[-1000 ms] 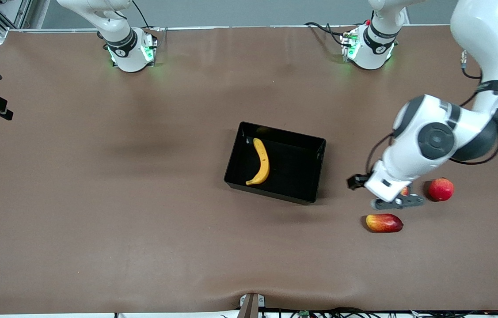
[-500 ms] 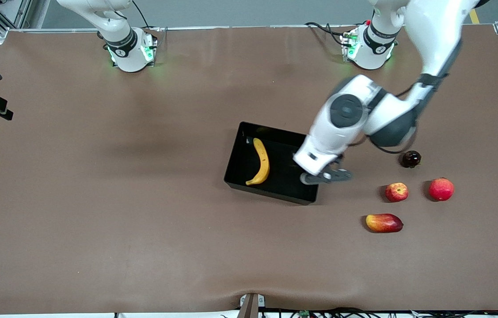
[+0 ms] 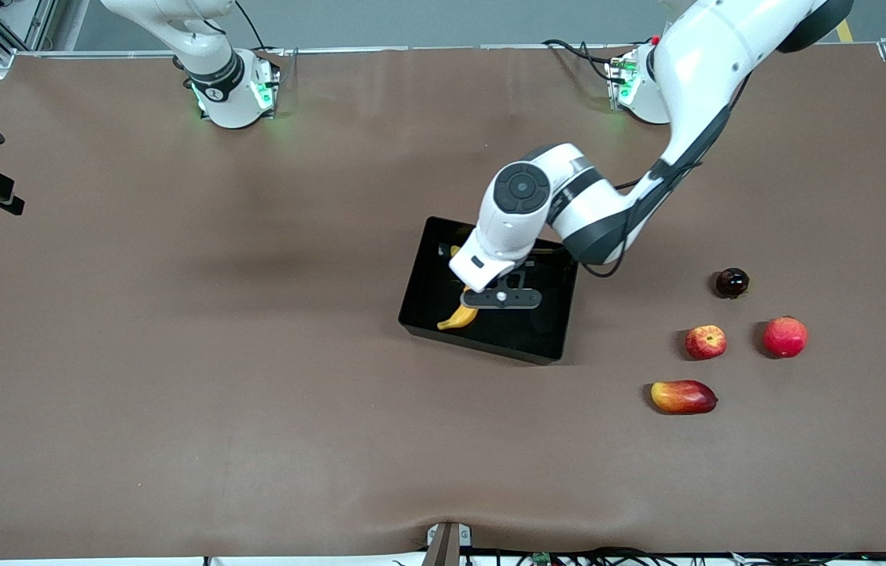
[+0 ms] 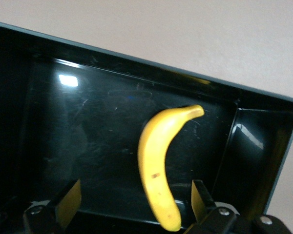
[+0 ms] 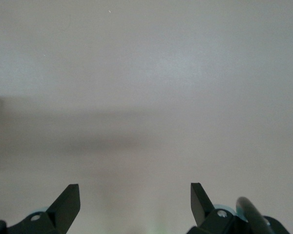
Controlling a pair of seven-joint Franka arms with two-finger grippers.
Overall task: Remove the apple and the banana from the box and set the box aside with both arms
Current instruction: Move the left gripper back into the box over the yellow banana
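With apple (image 3: 705, 342) already out on table toward left arm's end, banana (image 3: 458, 316) step in hand. Left gripper (image 3: 502, 299) over box (image 3: 490, 334), fingers spread wide, nothing held; banana lies in box beneath it. Next move calls for: descend, straddle banana, close. Box wall close beside banana could block finger. Right gripper (image 5: 135, 197) waits over bare table, fingers apart. Mango-like fruit (image 3: 683, 396), larger red fruit (image 3: 784, 336), dark round fruit (image 3: 732, 282) near apple, well clear of box.

Low box (image 3: 560, 303) walls ring banana (image 4: 158, 165); open from above
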